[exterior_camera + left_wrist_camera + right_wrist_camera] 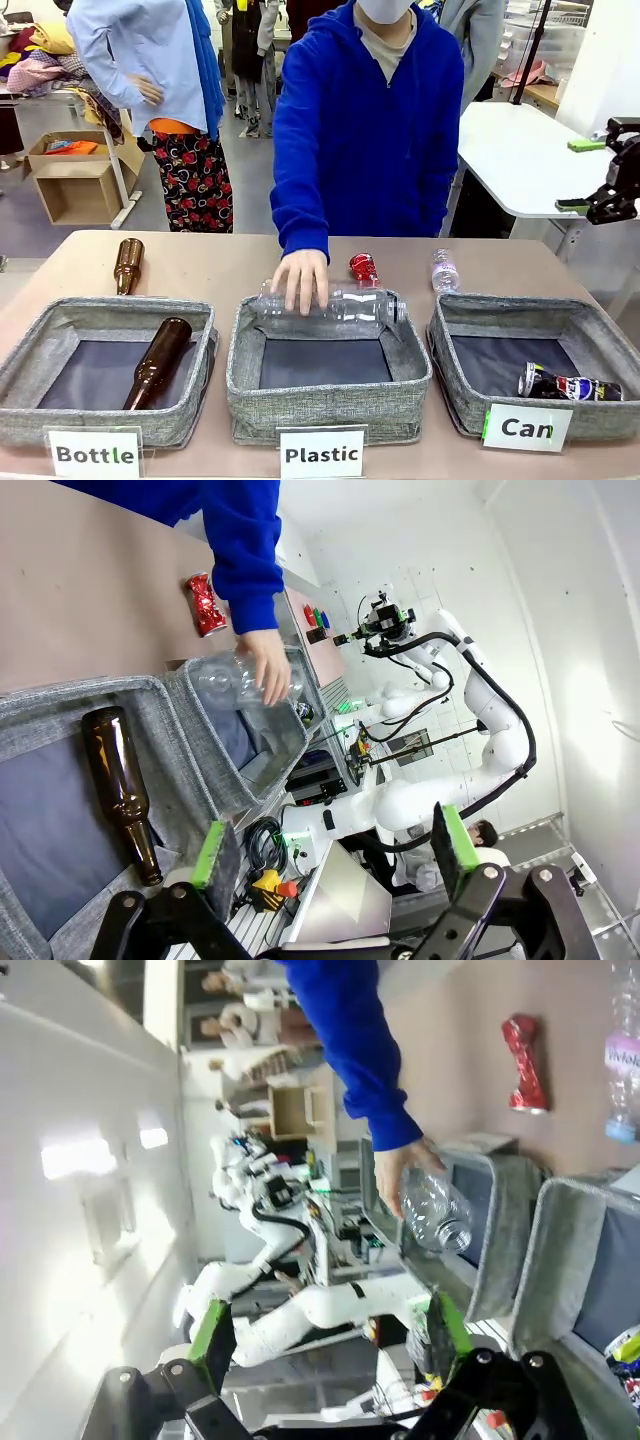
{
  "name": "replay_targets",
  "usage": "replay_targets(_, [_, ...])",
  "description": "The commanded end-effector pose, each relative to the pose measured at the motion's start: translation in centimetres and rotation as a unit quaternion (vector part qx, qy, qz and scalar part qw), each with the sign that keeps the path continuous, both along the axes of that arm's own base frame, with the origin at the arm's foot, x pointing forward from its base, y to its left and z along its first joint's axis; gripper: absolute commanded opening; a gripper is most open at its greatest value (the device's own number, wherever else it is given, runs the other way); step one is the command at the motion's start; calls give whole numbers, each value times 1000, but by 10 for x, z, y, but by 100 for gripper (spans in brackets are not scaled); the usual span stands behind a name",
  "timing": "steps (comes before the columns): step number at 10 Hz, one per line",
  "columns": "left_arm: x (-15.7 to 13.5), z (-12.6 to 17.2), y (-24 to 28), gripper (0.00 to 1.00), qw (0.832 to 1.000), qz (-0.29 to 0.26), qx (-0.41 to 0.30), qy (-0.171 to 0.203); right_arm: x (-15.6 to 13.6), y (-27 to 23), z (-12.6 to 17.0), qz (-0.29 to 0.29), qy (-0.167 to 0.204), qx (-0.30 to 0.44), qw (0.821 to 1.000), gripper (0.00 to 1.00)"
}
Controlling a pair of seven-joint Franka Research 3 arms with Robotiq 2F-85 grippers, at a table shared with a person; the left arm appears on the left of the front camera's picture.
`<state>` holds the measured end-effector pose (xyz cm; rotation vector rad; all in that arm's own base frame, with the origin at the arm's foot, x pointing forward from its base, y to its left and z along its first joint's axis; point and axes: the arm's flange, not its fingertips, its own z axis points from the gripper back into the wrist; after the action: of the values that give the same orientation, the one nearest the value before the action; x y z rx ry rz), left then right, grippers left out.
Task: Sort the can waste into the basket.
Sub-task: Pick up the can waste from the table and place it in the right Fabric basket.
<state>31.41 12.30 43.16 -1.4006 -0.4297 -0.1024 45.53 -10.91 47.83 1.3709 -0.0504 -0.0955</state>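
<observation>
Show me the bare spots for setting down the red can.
The Can basket has bare floor left of the dark can. The table is bare between the brown bottle and the person's hand. Crowded: rear rim of the Plastic basket, under hand and clear bottle.

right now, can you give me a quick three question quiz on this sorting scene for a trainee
1. True or false: the red can lies inside the Can basket.
2. Fill in: the black-blue can lies in the basket signed ____.
3. The person's hand rests on: A the red can, B a clear plastic bottle, C the black-blue can.
Key: 1 false; 2 Can; 3 B.
</observation>
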Motion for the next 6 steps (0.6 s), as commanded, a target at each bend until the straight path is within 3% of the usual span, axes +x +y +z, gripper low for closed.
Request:
replay_targets(1, [-2,3,0,100,1000,-3,-3,1,-1,-1,2,28,-19,-17,999,100])
replay_targets(6, [-2,3,0,100,1000,-3,-3,1,-1,-1,2,28,-19,-17,999,100])
